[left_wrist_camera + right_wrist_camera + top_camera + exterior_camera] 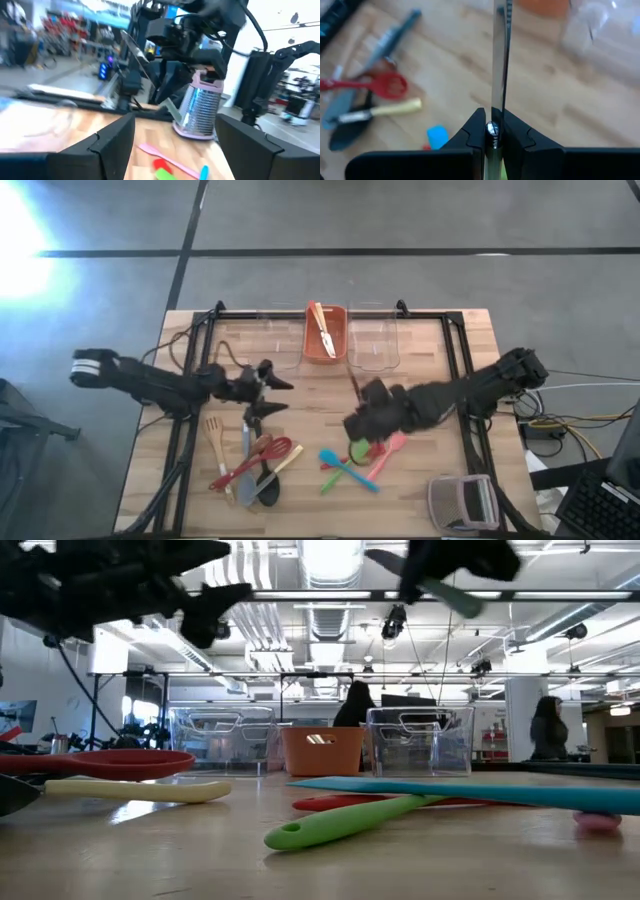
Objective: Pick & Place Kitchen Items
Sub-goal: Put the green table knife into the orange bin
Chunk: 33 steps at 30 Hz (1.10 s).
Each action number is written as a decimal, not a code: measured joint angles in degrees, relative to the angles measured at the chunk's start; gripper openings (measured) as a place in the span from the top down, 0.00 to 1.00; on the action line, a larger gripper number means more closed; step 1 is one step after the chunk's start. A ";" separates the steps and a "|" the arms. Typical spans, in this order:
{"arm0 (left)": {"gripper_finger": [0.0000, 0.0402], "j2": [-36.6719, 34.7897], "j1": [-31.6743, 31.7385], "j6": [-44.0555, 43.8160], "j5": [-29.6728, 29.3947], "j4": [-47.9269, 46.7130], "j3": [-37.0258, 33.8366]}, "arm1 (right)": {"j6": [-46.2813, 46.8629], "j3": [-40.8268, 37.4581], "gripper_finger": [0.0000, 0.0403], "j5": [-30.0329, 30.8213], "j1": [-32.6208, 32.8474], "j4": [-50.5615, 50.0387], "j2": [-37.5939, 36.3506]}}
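Note:
My right gripper (364, 398) is raised over the table's middle and is shut on a thin grey utensil (500, 60), which the right wrist view shows edge-on. The utensil also shows in the low view (445, 592). My left gripper (281, 395) is open and empty, raised over the far end of a pile of large utensils: a wooden spatula (213, 440), a red slotted spoon (265, 453) and a black spoon (266, 485). Small blue (352, 471), green (338, 477) and pink (388, 454) spoons lie flat on the table below my right gripper. My right gripper pinches the thin grey utensil between its two fingers, near its middle. The utensil runs crosswise to the fingers, its blade toward the bins at the far edge. It is lifted clear of the table.
A red bin (325, 332) holding pale utensils stands at the far edge between two clear bins (271, 340) (372, 340). A grey-and-pink grater (462, 502) lies at the near right. Dark frame rails (455, 350) run along the table's sides. People show in the room beyond.

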 joint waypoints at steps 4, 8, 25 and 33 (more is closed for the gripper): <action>0.31 -7.09 0.03 5.47 -0.58 0.00 -4.21 | -9.36 -0.02 0.94 -1.25 -5.98 5.00 -1.42; 0.31 -12.70 0.02 9.93 -1.18 -0.01 -7.18 | -18.09 -0.10 0.94 -5.87 -12.18 9.93 -1.40; 0.31 -18.30 0.07 17.27 -12.16 -3.31 -12.91 | -39.80 -0.17 0.94 -23.50 -34.40 29.66 6.52; 0.31 -18.45 0.09 16.98 -12.38 -9.38 -13.04 | -41.71 0.30 0.94 -28.40 -42.83 36.32 12.18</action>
